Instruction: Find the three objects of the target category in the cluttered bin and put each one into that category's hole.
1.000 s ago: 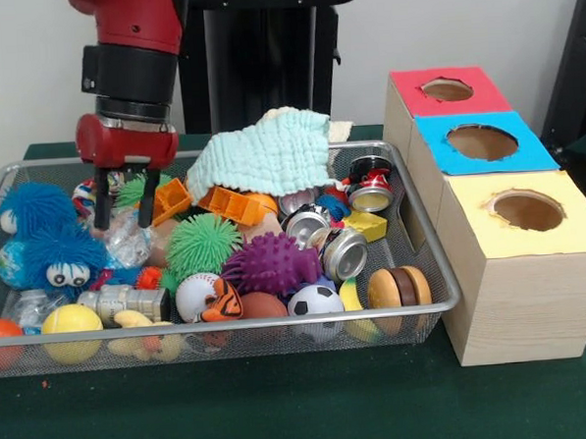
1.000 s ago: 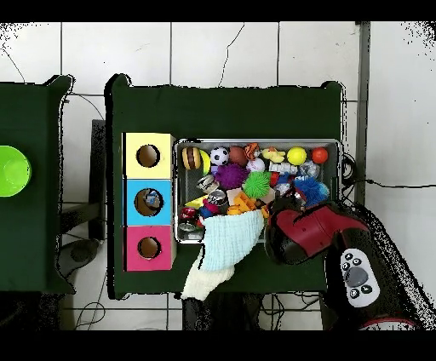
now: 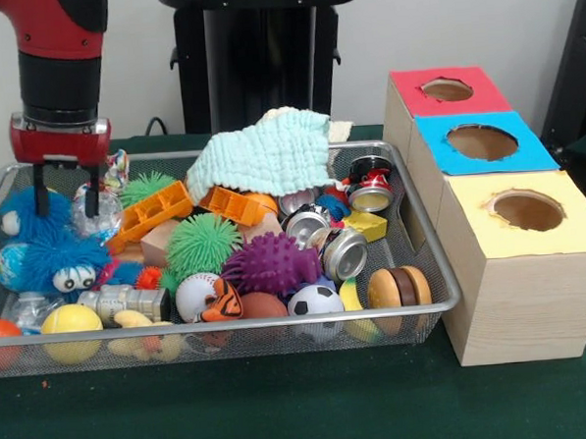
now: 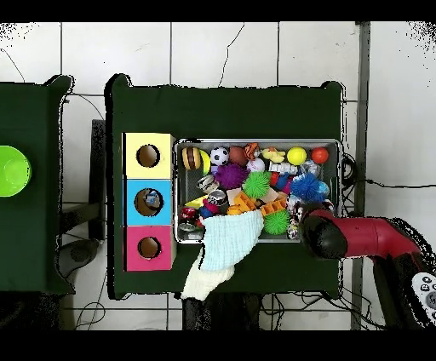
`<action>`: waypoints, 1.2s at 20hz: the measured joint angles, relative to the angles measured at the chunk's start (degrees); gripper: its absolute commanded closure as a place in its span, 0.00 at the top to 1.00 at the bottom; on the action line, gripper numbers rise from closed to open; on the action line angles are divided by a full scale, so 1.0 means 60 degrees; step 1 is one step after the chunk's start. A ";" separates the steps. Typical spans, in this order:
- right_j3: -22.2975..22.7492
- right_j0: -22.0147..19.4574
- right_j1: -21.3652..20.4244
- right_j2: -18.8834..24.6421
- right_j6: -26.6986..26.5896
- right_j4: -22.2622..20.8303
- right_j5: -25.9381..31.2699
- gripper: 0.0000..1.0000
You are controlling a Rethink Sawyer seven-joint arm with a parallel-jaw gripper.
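Hovering over bin [image 3: 428, 262] far corner, end effector [image 3: 64, 192] fingers spread around clear bottle [image 3: 96, 212], empty

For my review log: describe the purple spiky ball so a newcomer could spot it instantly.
Start at the wire mesh bin in the front view and look to its middle. The purple spiky ball sits there, right of a green spiky ball and above a soccer ball. It is the only purple thing with stubby spikes.
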 measured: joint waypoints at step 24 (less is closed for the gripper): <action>0.0098 -0.0125 0.0304 0.0789 0.0000 0.0476 0.0146 0.00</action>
